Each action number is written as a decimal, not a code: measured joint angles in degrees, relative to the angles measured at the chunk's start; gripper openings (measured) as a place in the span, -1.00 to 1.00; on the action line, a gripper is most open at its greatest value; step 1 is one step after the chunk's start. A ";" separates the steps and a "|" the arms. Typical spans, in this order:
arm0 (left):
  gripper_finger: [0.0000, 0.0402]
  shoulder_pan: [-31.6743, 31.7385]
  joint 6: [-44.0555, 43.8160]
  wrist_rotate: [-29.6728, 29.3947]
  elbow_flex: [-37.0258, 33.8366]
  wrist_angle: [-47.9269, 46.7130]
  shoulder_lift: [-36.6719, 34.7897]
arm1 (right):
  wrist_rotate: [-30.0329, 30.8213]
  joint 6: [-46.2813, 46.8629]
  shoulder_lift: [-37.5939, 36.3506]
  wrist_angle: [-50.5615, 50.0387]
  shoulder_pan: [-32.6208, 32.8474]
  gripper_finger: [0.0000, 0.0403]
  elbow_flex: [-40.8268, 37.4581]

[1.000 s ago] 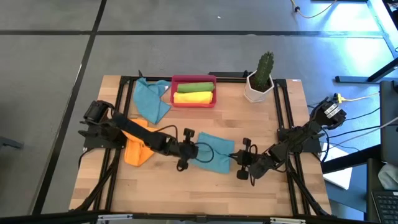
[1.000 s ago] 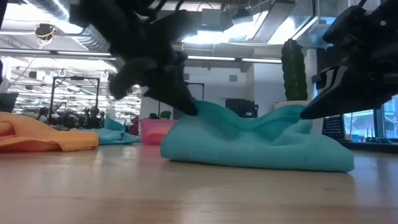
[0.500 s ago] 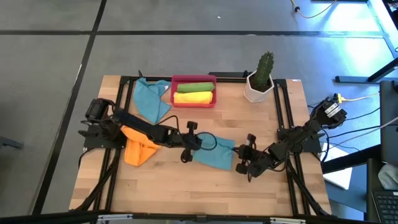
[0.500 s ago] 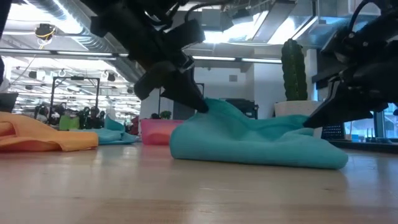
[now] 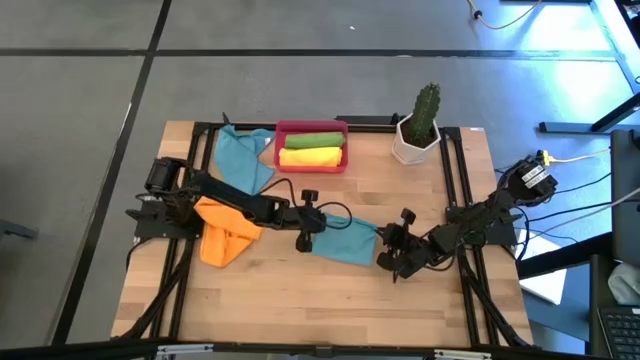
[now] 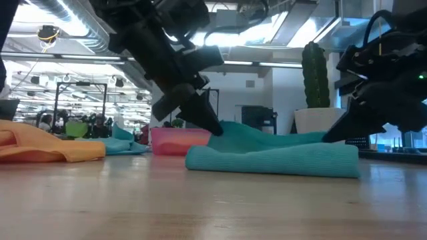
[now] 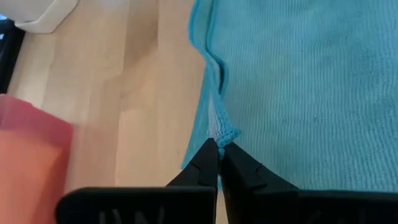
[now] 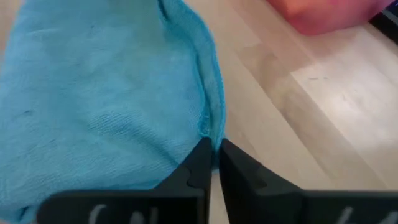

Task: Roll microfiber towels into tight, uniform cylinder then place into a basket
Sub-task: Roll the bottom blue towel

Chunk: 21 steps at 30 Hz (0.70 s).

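Observation:
A teal microfiber towel point(image 5: 346, 242) lies in a low folded heap in the middle of the table, its underside flat on the wood point(image 6: 273, 162). My left gripper point(image 5: 312, 235) is shut on its left end, my right gripper point(image 5: 380, 252) on its right end. At the far edge stands the red basket point(image 5: 312, 131), with a green roll point(image 5: 312, 140) and a yellow roll point(image 5: 310, 156) lying in it. A second teal towel point(image 5: 243, 162) and an orange towel point(image 5: 224, 235) lie loose at the left. My left gripper pinches a bunched bit of the towel's hemmed edge point(image 7: 217, 132) between its two fingertips. The fingers slant down from the table's left. The held bit stands a little above the rest point(image 6: 223, 127), which lies on the table. My right gripper has the towel's hemmed edge point(image 8: 212, 134) right at its fingertips, with only a narrow slit between them. The fingers slant down from the table's right onto the towel's right end point(image 6: 330, 135). That end rests on the layers below.
A white pot with a cactus point(image 5: 420, 128) stands at the far right. Black frame rails point(image 5: 457, 190) run along the table's left, right and far sides. Bare wood point(image 5: 330, 305) stretches along the near edge.
Both grippers have gone toward the table's far edge and a little down, taking the towel's two ends along. The hump between them has sunk, and the towel now lies lower and flatter, shifted toward the basket. My right wrist has rolled.

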 joint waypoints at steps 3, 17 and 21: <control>-1.00 0.51 0.02 -0.05 0.00 0.17 -0.02 | 1.21 -0.93 0.00 -0.01 -0.25 -0.71 0.00; -0.49 0.48 2.73 -9.41 0.93 0.78 -1.11 | 5.81 -3.77 -0.68 -0.09 -0.46 -0.06 0.00; -0.39 -0.27 2.55 -11.99 1.60 1.01 -3.38 | 6.10 -5.94 -3.61 -0.34 -0.46 -0.04 0.00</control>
